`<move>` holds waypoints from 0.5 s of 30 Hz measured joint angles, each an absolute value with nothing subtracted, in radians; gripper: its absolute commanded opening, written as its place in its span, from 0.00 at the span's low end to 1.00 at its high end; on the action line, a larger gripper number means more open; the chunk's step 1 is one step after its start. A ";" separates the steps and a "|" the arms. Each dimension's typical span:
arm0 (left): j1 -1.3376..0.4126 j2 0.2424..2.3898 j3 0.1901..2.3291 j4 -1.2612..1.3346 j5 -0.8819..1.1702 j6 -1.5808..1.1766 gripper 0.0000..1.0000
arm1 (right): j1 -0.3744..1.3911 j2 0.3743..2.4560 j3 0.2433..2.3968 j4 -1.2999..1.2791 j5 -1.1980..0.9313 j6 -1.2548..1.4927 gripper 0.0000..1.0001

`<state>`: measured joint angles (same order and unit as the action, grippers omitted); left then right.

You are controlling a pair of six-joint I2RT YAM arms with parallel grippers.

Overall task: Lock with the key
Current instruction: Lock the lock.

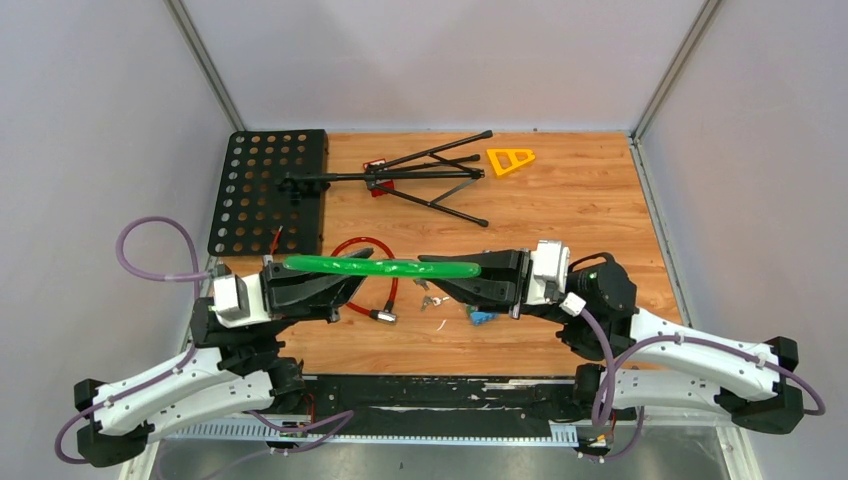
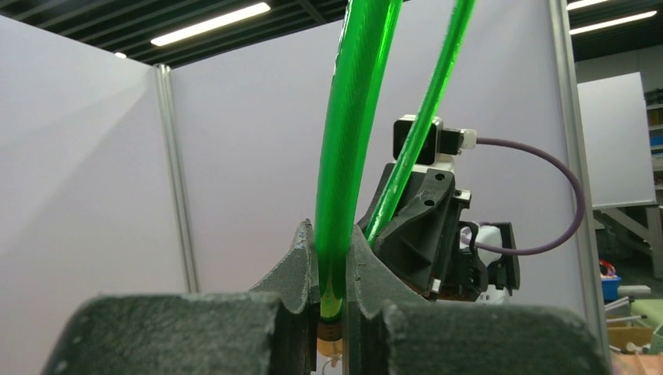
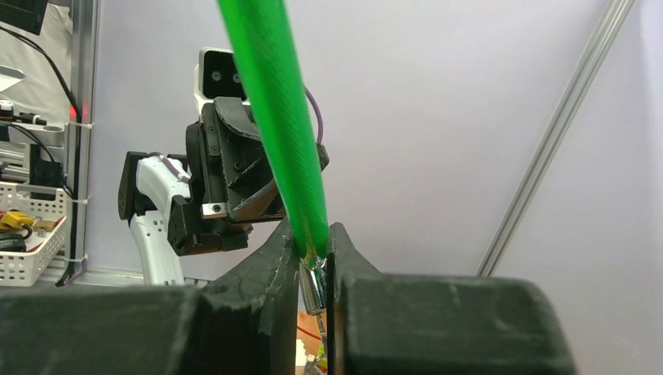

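A green cable lock (image 1: 380, 267) arches up between my two grippers, above the wooden table (image 1: 580, 210). My left gripper (image 1: 348, 272) is shut on its left end, and the cable (image 2: 352, 117) rises from between the jaws (image 2: 332, 269). My right gripper (image 1: 442, 272) is shut on the other end, where the cable (image 3: 274, 101) ends in a silver metal tip (image 3: 313, 285) between the jaws (image 3: 314, 250). A small bunch of keys (image 1: 432, 298) lies on the table below the cable. A red cable lock (image 1: 362, 246) lies beside them.
A black perforated plate (image 1: 268, 190) lies at the back left. A folded black stand (image 1: 420, 175) and an orange triangle (image 1: 510, 160) lie at the back. A small blue item (image 1: 482, 317) lies under my right gripper. Grey walls enclose the table.
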<state>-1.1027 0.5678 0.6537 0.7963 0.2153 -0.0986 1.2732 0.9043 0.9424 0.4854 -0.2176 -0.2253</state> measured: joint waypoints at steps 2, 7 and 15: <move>-1.105 0.569 0.654 0.796 0.223 -0.101 0.00 | 1.273 0.899 0.942 0.487 -0.210 -0.220 0.00; -1.105 0.574 0.674 0.739 0.233 -0.084 0.00 | 1.273 0.876 0.933 0.472 -0.183 -0.218 0.00; -1.107 0.575 0.714 0.587 0.247 -0.040 0.00 | 1.274 0.805 0.902 0.393 -0.138 -0.228 0.00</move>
<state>-1.1069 0.5751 0.7139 0.5869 0.2470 -0.0399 1.2739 0.8047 0.9016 0.3931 -0.1375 -0.2279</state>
